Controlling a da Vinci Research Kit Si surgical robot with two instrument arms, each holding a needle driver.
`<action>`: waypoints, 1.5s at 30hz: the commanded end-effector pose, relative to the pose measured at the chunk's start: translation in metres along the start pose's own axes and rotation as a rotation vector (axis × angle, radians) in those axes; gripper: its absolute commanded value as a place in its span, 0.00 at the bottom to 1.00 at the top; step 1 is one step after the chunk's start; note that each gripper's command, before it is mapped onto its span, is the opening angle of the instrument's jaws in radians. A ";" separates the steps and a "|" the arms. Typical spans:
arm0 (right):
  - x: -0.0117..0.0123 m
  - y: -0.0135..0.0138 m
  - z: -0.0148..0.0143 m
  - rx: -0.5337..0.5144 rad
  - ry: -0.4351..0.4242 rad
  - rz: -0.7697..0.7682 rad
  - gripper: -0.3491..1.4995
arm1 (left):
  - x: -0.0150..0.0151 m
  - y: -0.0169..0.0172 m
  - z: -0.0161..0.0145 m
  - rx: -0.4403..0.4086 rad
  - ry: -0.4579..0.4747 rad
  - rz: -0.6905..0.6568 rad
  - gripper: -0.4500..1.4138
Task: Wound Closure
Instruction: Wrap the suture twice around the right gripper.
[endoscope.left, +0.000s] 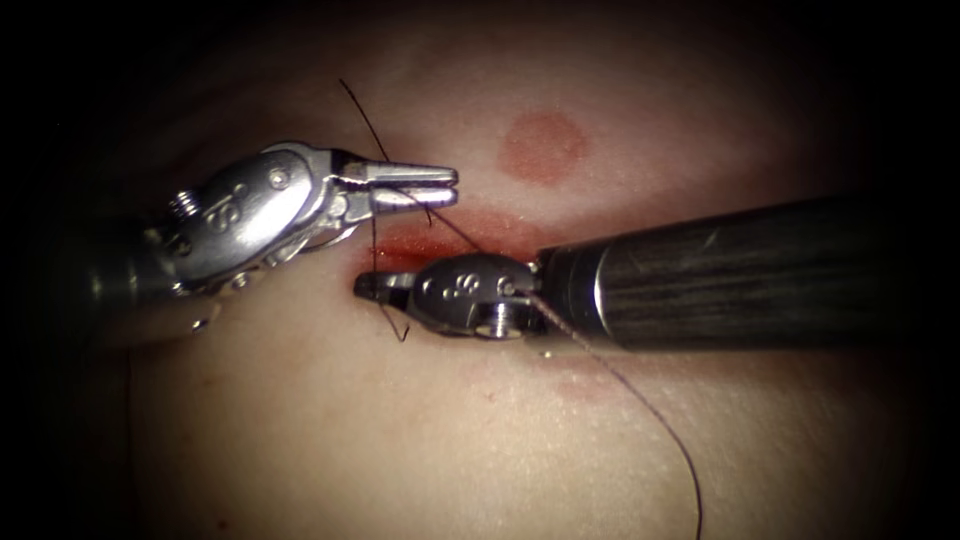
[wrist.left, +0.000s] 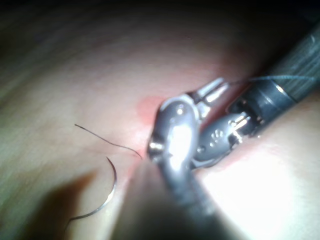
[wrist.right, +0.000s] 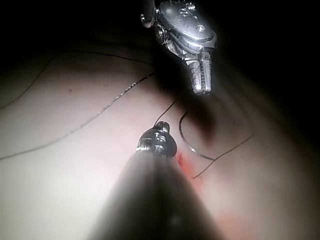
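Observation:
My left tool (endoscope.left: 440, 186) reaches in from the left over the cut (endoscope.left: 470, 232), its jaws shut on the dark thread (endoscope.left: 372, 135) that crosses them. The right tool (endoscope.left: 368, 287) lies just below it, tip pointing left, with thread (endoscope.left: 392, 322) hanging by its tip. Another strand (endoscope.left: 660, 420) runs over the right shaft toward the lower right. The curved needle (wrist.left: 111, 192) lies loose on the tissue, held by neither tool and not in the tissue. The left tool (wrist.right: 201, 80) also hangs over a thread loop (wrist.right: 187, 142) beyond my right tool (wrist.right: 156, 141).
Red fluid (endoscope.left: 420, 245) wets the cut between the two tools. A round red mark (endoscope.left: 542, 147) sits on the tissue above the cut. The right shaft (endoscope.left: 740, 275) covers the cut's right part. A long strand (wrist.right: 75, 130) trails across the pale tissue.

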 end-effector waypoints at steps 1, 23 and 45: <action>-0.0001 -0.0003 0.0009 -0.002 0.003 -0.005 0.14 | -0.0007 -0.0003 0.0005 -0.002 0.002 -0.001 0.05; -0.0042 -0.0020 0.0042 0.200 0.205 0.194 0.85 | -0.0044 -0.0038 -0.0005 -0.013 0.003 0.009 0.05; -0.0026 -0.0030 0.0032 0.303 0.555 0.375 0.88 | -0.0143 -0.0041 -0.0021 0.037 -0.023 -0.035 0.05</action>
